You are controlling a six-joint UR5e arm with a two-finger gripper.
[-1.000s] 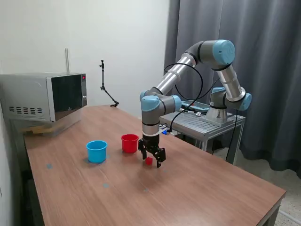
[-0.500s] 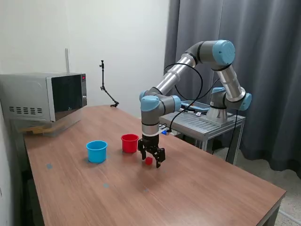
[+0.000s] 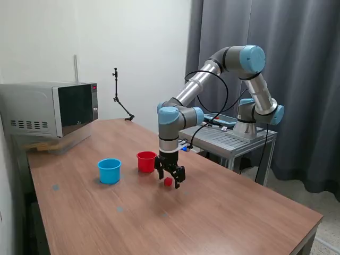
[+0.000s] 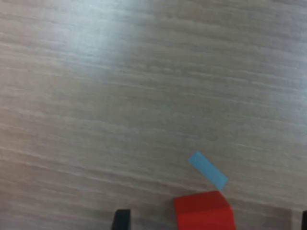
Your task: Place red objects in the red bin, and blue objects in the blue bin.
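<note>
The gripper point(image 3: 170, 180) hangs low over the wooden table point(image 3: 223, 212), its dark fingers spread apart and pointing down, with a small red cube point(image 3: 168, 181) sitting on the tabletop between them; the jaws stand open around the cube, and whether either finger touches it cannot be told. In the wrist view the same red cube point(image 4: 204, 210) lies on the pale wood grain at the frame's edge, with a small strip of light blue tape point(image 4: 207, 170) stuck to the table just beside it, one end reaching the cube's corner, and a dark fingertip point(image 4: 122, 219) showing apart from the cube. Just beyond the gripper, toward the exterior view's left, stands the red cup point(image 3: 146, 161), upright and near the cube but not touching it. Further to the exterior view's left is the light blue cup point(image 3: 109, 170), also upright, apart from the red one. No blue cubes can be made out in either view. At the far left corner of the table sits a microwave point(image 3: 50, 109), and behind the arm stands a grey metal stand point(image 3: 228, 139) before a dark curtain point(image 3: 297, 79).
</note>
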